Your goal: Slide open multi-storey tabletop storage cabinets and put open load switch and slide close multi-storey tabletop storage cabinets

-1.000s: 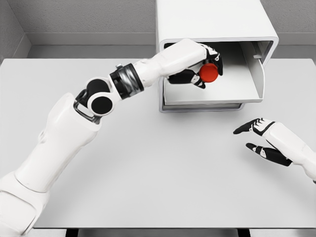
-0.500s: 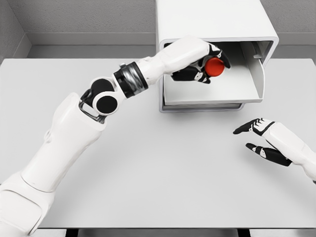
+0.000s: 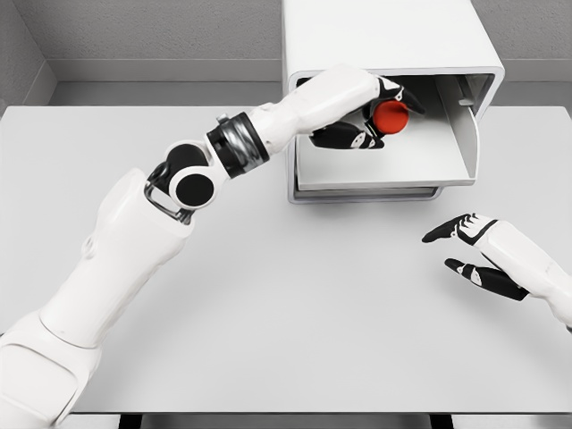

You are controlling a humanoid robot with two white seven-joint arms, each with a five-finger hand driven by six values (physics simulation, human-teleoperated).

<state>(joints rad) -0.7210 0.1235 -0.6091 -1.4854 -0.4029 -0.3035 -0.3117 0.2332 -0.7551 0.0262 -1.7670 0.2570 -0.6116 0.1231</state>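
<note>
A white storage cabinet (image 3: pixel 384 36) stands at the back of the table with its top drawer (image 3: pixel 420 165) slid out toward me. My left hand (image 3: pixel 375 121) reaches in over that drawer, fingers curled around the red load switch (image 3: pixel 391 116), held just above the drawer floor. The switch shows as a round red cap; its lower part is hidden by the fingers. My right hand (image 3: pixel 465 246) hovers low over the table at the right, fingers spread, holding nothing.
The white table (image 3: pixel 295 313) stretches across the view, bounded by grey walls behind. The drawer's side wall (image 3: pixel 469 125) stands at the right side of the opening. My left forearm crosses in front of the cabinet's left edge.
My left hand has carried the red switch further right and deeper over the open drawer. The right hand has stayed still.
</note>
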